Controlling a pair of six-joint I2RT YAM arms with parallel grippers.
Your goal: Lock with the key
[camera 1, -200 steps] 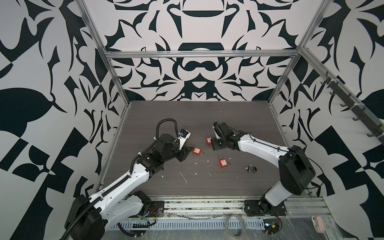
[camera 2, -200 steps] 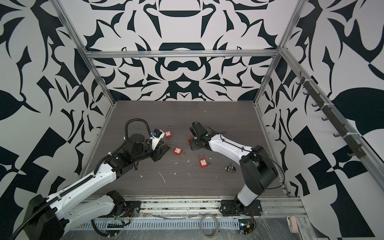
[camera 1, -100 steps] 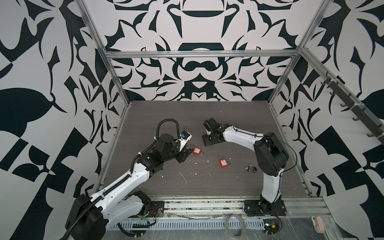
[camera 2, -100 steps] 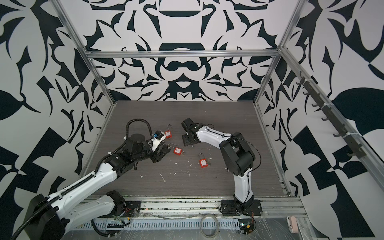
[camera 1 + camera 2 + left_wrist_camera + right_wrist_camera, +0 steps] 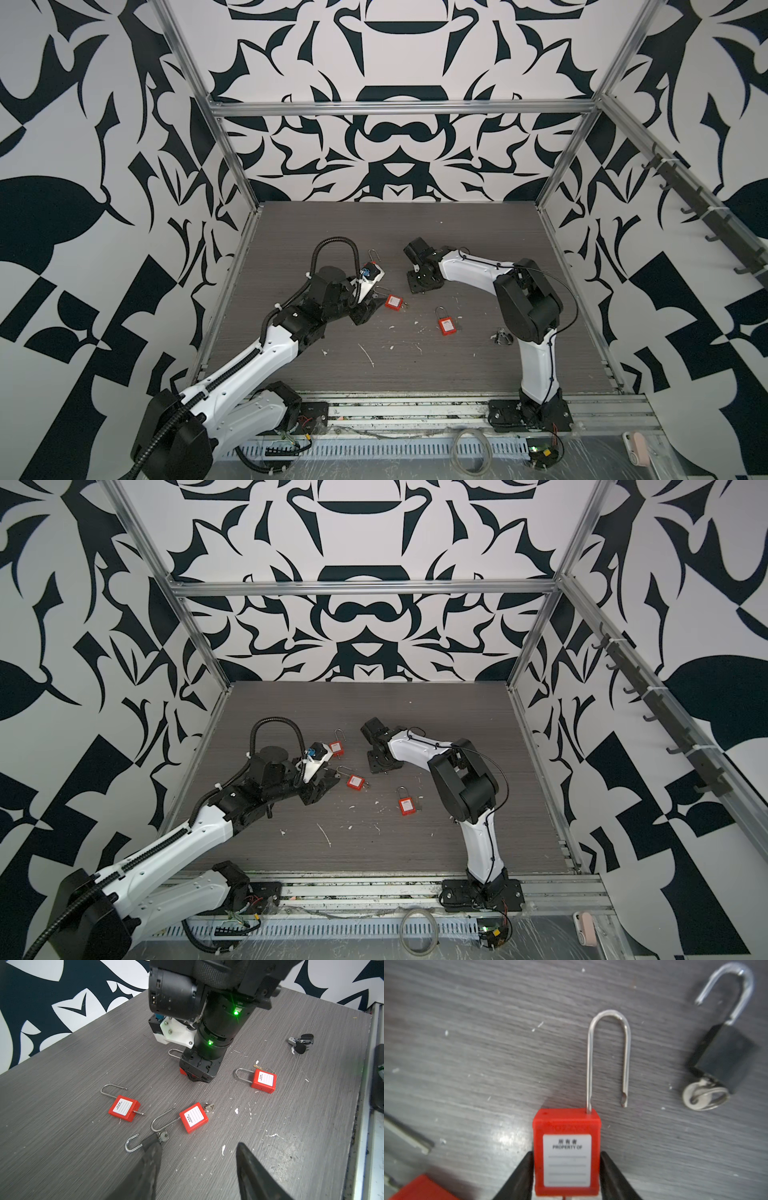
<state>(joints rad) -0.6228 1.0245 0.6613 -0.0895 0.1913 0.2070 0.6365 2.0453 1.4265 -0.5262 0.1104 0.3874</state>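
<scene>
White flecks (image 5: pixel 366 355) litter the grey table (image 5: pixel 415 232); a hook rail (image 5: pixel 698 201) lines the right wall; a coiled cable (image 5: pixel 456 451) lies nearest.

Padlock body (image 5: pixel 566 1122): red plastic, smooth, slight sheen.
Shackle (image 5: pixel 589 1064): bright polished metal.
Label (image 5: pixel 566 1160): white paper, matt.
Surface (image 5: pixel 488 1043): grey wood-grain, matt, flecked with white crumbs.
Black padlock (image 5: pixel 722 1055): dull dark casing; shiny metal key (image 5: pixel 693 1095) and ring (image 5: pixel 716 1103).
Claw fingers (image 5: pixel 519 1178): black, matt.

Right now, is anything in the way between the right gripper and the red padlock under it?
Nothing visible. The right gripper has its jaws against both sides of the red padlock; the black padlock lies apart, to one side.
</scene>
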